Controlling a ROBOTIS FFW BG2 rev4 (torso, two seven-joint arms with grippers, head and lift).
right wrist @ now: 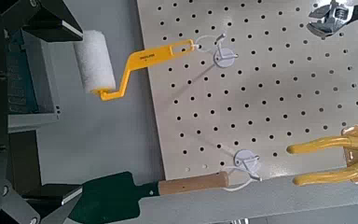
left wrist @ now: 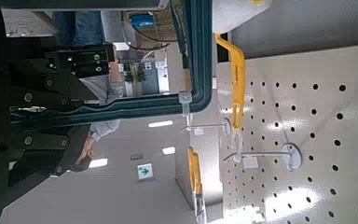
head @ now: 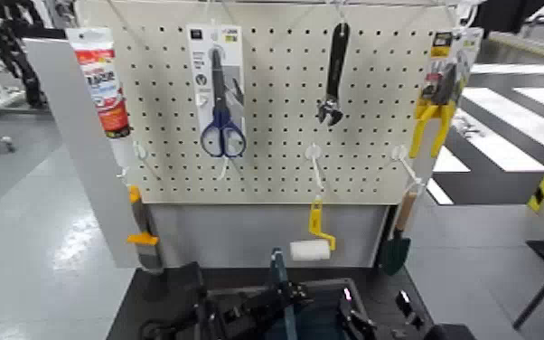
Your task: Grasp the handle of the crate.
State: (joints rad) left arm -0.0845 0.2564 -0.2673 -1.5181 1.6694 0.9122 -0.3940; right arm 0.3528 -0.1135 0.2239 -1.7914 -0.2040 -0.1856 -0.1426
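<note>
Crate (head: 330, 312) sits on counter (head: 140, 303) at its near edge, handle (head: 279, 271) upright over crate's middle. Pegboard (head: 276, 99) stands behind. On pegboard: scissors (head: 221, 95) left, wrench (head: 333, 77) middle, pliers (head: 440, 99) right. Paint roller (head: 312, 244) hangs below, just behind handle; trowel (head: 397, 240) right of roller.

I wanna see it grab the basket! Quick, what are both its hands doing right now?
Left gripper: by the basket's handle, open or closed cannot be told.
Right gripper: open, holding nothing.
</note>
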